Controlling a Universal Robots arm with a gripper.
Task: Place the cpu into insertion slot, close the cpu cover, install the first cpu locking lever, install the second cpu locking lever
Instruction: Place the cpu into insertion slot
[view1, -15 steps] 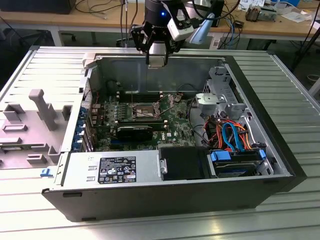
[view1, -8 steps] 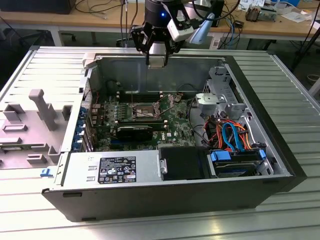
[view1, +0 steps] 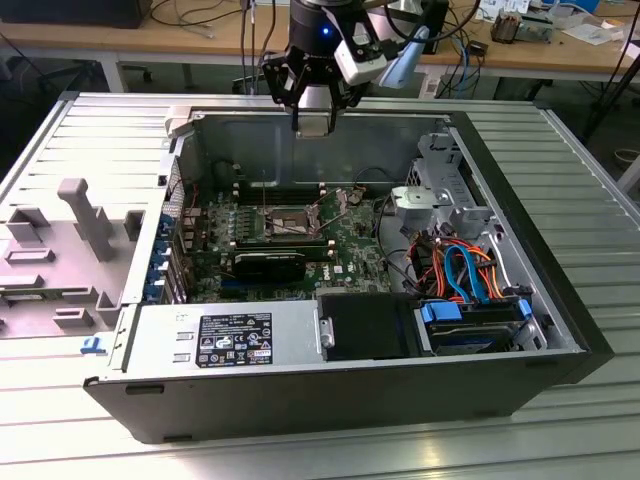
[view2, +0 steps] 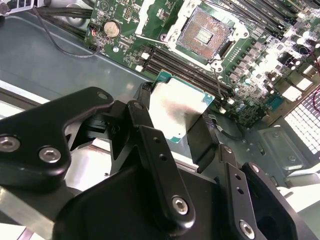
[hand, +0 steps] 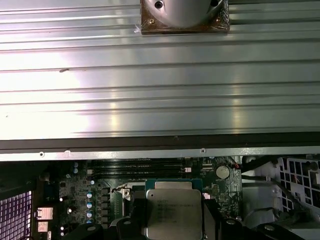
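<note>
My gripper (view1: 313, 122) hangs above the open computer case, over its far wall. It is shut on the cpu (view2: 177, 107), a small square chip with a dull silver top, pinched by its edges between the black fingers (view2: 145, 125). The first wrist view has the same cpu (hand: 174, 212) in the gripper (hand: 174, 222), over the green board. The insertion slot (view2: 202, 35) lies uncovered on the board, pale contacts in a dark frame, and sits mid-board in the exterior view (view1: 290, 222). The silvery cpu cover (view2: 172, 22) seems swung open beside it. A thin lever rod (view2: 216, 75) sticks up near the socket corner.
Long black memory slots (view2: 180, 67) run beside the socket. A black graphics card (view1: 270, 262), a power supply (view1: 230, 340) and a drive cage with blue and orange cables (view1: 465, 270) crowd the case. A grey plastic part (view1: 80, 220) lies on the ribbed table at the exterior view's left.
</note>
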